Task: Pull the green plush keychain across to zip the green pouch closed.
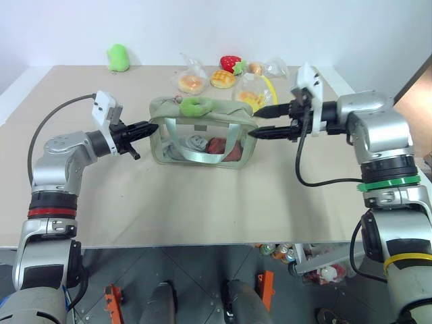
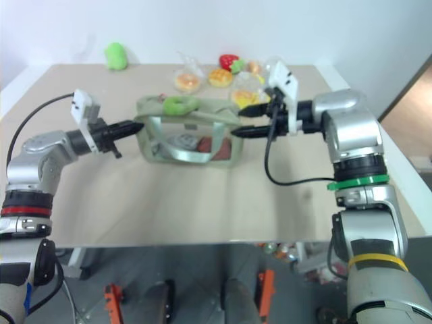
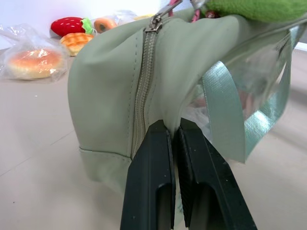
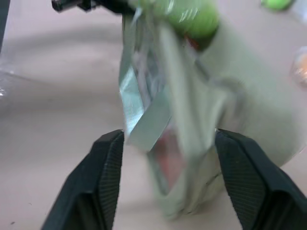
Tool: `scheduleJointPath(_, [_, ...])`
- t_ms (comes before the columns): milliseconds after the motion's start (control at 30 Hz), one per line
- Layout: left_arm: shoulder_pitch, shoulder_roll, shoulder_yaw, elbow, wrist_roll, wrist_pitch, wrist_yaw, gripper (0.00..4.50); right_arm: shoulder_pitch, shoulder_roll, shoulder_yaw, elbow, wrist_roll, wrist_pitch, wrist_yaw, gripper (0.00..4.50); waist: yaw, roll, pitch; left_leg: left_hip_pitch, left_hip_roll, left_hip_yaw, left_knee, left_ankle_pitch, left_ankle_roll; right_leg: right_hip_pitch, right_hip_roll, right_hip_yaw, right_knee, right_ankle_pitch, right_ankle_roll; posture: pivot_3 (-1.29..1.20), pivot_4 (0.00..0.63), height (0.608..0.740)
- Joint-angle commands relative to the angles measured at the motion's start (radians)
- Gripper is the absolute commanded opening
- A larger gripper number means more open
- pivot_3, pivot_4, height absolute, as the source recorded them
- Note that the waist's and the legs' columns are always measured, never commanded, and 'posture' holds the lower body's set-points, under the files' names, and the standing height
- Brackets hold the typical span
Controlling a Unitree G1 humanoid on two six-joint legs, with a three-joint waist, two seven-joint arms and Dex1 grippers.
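The green pouch (image 1: 202,138) stands mid-table with its clear window facing me and a strap handle hanging over it. The green plush keychain (image 1: 194,105) lies on top of the pouch, about midway along the zipper (image 3: 144,72). My left gripper (image 1: 145,128) is shut on the fabric at the pouch's left end; the left wrist view shows both fingers (image 3: 153,163) pinching it. My right gripper (image 1: 255,123) is open at the pouch's right end. In the right wrist view its fingers (image 4: 108,163) stand wide apart, with the pouch (image 4: 216,96) ahead between them and nothing gripped.
Behind the pouch lie clear bags of toy bread (image 1: 192,82), a waffle-like bun (image 1: 223,78), a red strawberry (image 1: 231,64) and a yellow piece (image 1: 251,98). A larger green plush blob (image 1: 118,57) sits at the far left. Bare table (image 1: 202,202) stretches toward the front edge.
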Motion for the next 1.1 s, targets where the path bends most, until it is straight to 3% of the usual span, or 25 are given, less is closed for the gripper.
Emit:
scheduleJointPath(33, [0.001,-0.002,0.007,-0.022,-0.004,-0.014,0.003,0.00,-0.136,0.013,-0.047,0.032,-0.025,-0.103,-0.110,3.05,-0.001,0.000,0.000,0.000,0.000,0.000,0.000,0.000,0.000,0.000,0.000,0.000,0.000,0.000,0.000,0.00,0.150,0.740])
scheduleJointPath(400, [0.027,0.004,0.015,-0.048,-0.006,-0.013,0.012,0.00,-0.209,0.113,0.157,0.207,-0.380,-0.664,-0.447,3.05,0.002,0.000,0.000,0.000,0.000,0.000,-0.001,0.000,0.000,0.000,-0.001,0.000,0.000,0.000,0.000,0.00,0.150,0.740])
scheduleJointPath(567, [0.048,0.013,0.025,-0.076,-0.012,-0.006,0.022,0.00,-0.235,0.125,0.177,0.252,-0.403,-0.798,-0.441,3.05,0.000,0.000,0.000,0.000,0.000,0.000,-0.002,0.000,0.000,0.000,-0.001,0.000,-0.001,0.001,0.003,0.00,0.150,0.740])
scheduleJointPath(833, [0.069,0.017,0.031,-0.104,-0.025,0.001,0.042,0.00,-0.219,0.177,0.187,0.265,-0.333,-0.836,-0.272,3.05,0.000,0.000,0.000,0.002,0.000,0.000,-0.002,0.000,0.000,0.001,0.000,0.000,0.000,-0.001,-0.001,0.00,0.150,0.740])
scheduleJointPath(1100, [0.085,0.014,0.034,-0.138,-0.031,0.014,0.057,0.00,-0.269,0.233,0.224,0.400,-0.416,-0.942,-0.326,3.05,0.000,0.000,0.000,0.002,0.000,0.000,-0.003,0.000,0.000,0.001,0.000,0.000,0.000,-0.001,-0.001,0.00,0.150,0.740])
